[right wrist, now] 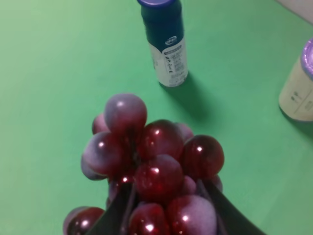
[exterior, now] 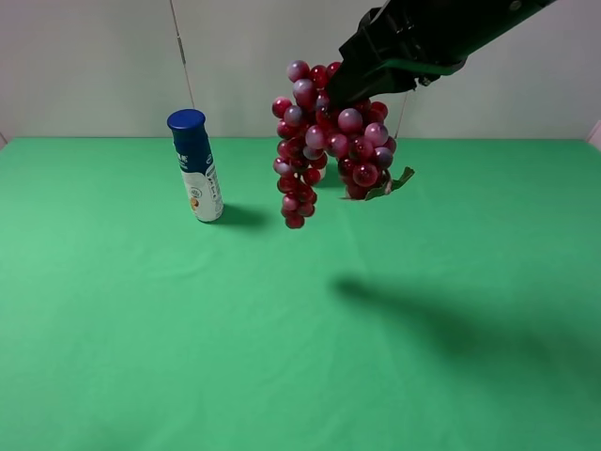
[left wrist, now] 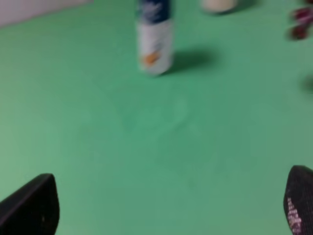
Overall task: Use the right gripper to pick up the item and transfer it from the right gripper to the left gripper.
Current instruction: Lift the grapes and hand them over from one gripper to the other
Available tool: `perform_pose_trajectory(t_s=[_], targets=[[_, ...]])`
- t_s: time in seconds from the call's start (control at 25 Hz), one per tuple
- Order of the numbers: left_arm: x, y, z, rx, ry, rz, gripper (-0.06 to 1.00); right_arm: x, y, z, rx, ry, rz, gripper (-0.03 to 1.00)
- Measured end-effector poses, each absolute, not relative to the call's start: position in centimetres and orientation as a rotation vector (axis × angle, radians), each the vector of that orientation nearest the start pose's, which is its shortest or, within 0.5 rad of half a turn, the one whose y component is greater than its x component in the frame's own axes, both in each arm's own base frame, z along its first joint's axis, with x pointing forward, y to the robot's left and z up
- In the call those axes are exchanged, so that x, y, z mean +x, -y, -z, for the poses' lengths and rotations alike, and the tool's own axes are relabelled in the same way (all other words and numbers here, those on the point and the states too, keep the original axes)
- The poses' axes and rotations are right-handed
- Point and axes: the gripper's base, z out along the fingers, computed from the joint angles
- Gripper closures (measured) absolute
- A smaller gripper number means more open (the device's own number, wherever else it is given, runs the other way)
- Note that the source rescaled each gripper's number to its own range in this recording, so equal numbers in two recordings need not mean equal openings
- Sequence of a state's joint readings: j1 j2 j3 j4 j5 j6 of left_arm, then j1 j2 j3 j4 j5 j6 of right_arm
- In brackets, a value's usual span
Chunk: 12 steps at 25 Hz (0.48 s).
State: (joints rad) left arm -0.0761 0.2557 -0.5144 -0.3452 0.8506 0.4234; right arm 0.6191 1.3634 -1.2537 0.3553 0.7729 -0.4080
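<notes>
The item, a bunch of dark-red and pinkish grapes (exterior: 329, 141) with a green leaf (exterior: 390, 183), hangs in the air above the back middle of the green table. My right gripper (exterior: 362, 86), black and angular, is shut on the top of the bunch. In the right wrist view the grapes (right wrist: 156, 166) sit between its two dark fingers (right wrist: 115, 215). My left gripper (left wrist: 164, 205) is out of the exterior high view. Its wrist view shows its two black fingertips (left wrist: 29, 205) far apart and empty above the cloth. A few grapes (left wrist: 301, 22) show at that view's edge.
A blue-capped white bottle (exterior: 195, 167) stands upright at the back left, and shows in both wrist views (left wrist: 155, 39) (right wrist: 166, 44). A purple-lidded cream jar (right wrist: 301, 83) stands behind the grapes, hidden in the exterior high view. The green cloth (exterior: 282, 357) ends at a white wall.
</notes>
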Motion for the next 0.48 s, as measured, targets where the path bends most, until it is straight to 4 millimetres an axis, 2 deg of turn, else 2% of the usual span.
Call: perform_pose_trajectory(t_s=[0.2, 0.28, 0.48], targets=[[9.3, 4.9, -30.7, 0.633, -1.974, 0.376, -0.06, 22.7, -18.9, -36.3, -1.008, -2.136, -0.515, 0.96], [10.8, 5.6, -31.1, 0.723, -1.951, 0.437, -0.06, 22.6, -18.9, -36.3, -1.009, -2.136, -0.515, 0.96], [12.9, 6.8, -32.4, 0.979, -1.824, 0.479, -0.06, 22.5, -18.8, -36.4, -1.013, -2.131, -0.514, 0.96]])
